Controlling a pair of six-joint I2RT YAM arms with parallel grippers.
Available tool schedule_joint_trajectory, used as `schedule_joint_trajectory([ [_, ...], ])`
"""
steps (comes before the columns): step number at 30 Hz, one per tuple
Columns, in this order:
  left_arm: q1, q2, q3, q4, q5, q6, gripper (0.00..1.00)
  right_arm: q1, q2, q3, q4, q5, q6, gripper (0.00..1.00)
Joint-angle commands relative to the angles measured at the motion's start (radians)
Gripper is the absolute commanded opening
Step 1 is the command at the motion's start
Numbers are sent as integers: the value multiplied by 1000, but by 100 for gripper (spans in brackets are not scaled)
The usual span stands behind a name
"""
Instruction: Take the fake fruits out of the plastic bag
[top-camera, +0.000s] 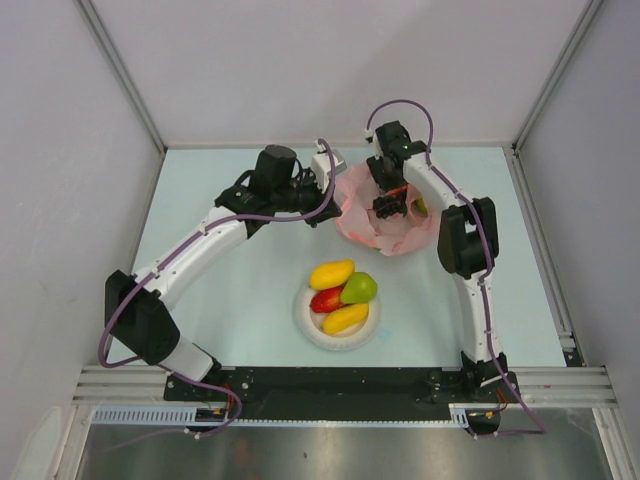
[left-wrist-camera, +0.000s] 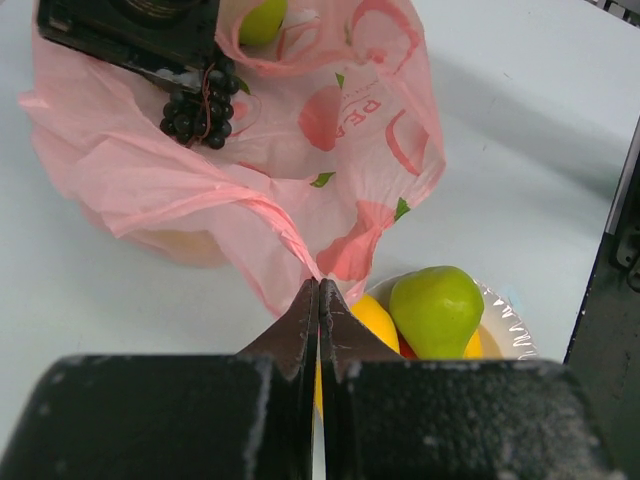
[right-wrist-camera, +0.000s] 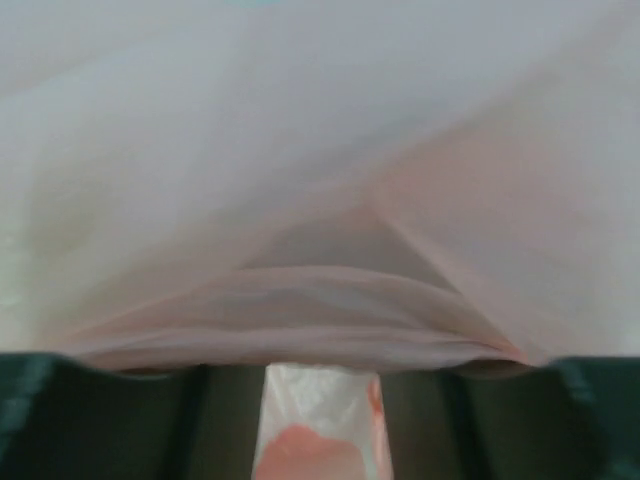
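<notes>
Left gripper: jaws pressed together, clamped on a pinched fold at the rim of the thin, crinkly, translucent pink plastic bag printed with red and green fruit shapes. The film runs taut from the pinch up into the bag. The bag sits at the far centre of the pale table, with the left gripper at its left edge. Right gripper: reaches down into the bag mouth. In its own wrist view the 2 dark fingers stand apart, and only blurred pink film shows across and between them. Left wrist view: a small glossy dark purple grape bunch lies inside the bag, right at the lower edge of the right gripper's black body; contact cannot be told. 1 glossy green pear lies in the bag just beyond that gripper. A white round bowl sits nearer the arm bases, close to the bag. It holds 4 fruits: yellow-orange mango, second green pear, red mango, yellow piece, all touching and well apart from both grippers.
</notes>
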Motion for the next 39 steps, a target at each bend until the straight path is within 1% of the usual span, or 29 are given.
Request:
schedule_joint_trajectory([
  [1, 2, -40, 27, -5, 1, 19, 0, 8, 49, 116, 56, 113, 132, 58],
  [4, 2, -39, 31, -5, -2, 22, 0, 20, 89, 133, 67, 163, 158, 61],
  [5, 2, -36, 31, -4, -2, 25, 0, 23, 97, 135, 78, 203, 160, 60],
  [9, 2, -28, 34, -2, 1, 30, 0, 25, 155, 176, 84, 243, 180, 60],
  [14, 2, -16, 36, 10, 6, 22, 0, 19, 213, 199, 98, 301, 168, 56],
  [15, 2, -13, 37, 8, 9, 22, 1, 17, 219, 191, 101, 309, 142, 56],
  [18, 2, -8, 39, 11, 9, 19, 0, 14, 227, 170, 121, 334, 113, 50],
  [21, 1, -4, 41, 18, 10, 14, 0, 10, 229, 165, 145, 340, 83, 38],
  [22, 2, -1, 41, 19, 10, 11, 0, 11, 227, 167, 151, 337, 76, 28],
  [24, 2, 1, 41, 21, 7, 11, 0, 14, 218, 168, 159, 323, 56, 16],
  [25, 2, 1, 41, 22, 7, 10, 0, 17, 213, 165, 161, 315, 48, 5],
  [26, 2, 4, 41, 24, 7, 10, 0, 19, 212, 165, 162, 315, 43, 1],
  [34, 2, 7, 38, 31, 10, 7, 0, 50, 141, 132, 155, 260, 28, 0],
  [37, 2, 6, 30, 39, 15, -2, 0, 57, 149, 130, 155, 255, 34, 1],
  [38, 1, 4, 33, 39, 18, -1, 0, 56, 153, 136, 155, 255, 39, 4],
  [39, 1, 1, 33, 38, 19, -1, 0, 56, 158, 141, 156, 248, 45, 15],
])
